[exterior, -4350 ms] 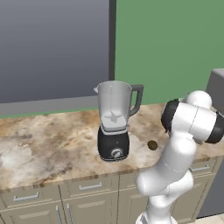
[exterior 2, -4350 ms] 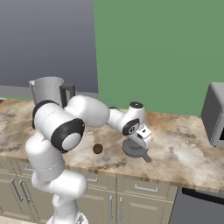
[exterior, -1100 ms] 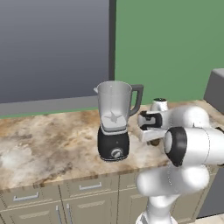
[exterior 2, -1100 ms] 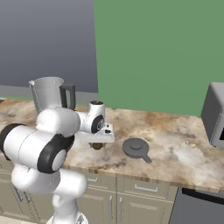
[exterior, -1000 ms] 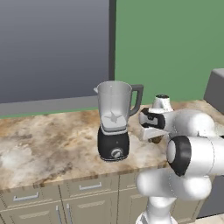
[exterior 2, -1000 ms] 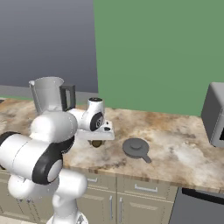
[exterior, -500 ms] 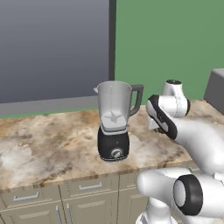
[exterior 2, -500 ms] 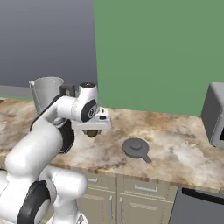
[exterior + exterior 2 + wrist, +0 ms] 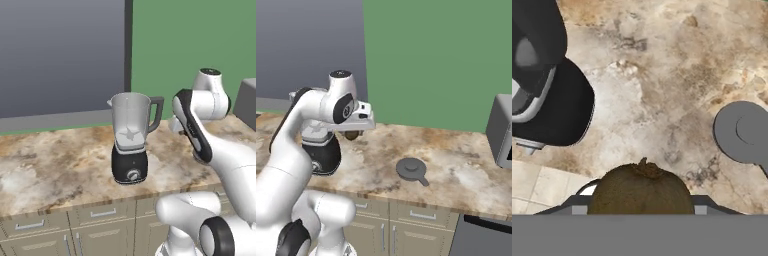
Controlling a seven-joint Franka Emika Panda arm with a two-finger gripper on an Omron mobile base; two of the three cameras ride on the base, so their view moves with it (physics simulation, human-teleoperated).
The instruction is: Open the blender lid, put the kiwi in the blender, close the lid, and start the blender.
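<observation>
One kiwi [image 9: 641,189] between the pincer [image 9: 352,134] fingers, above the counter [image 9: 677,90].

The blender [image 9: 131,145] stands upright on the bench [image 9: 60,170], its clear grey jar open at the top above a glossy black base with a round silver dial facing forward. The blender lid [image 9: 412,169], a dark grey disc with a raised centre knob, lies flat on the bench well apart from the blender. The brown fuzzy kiwi [image 9: 642,190] is held up above the bench, between the 2
</observation>
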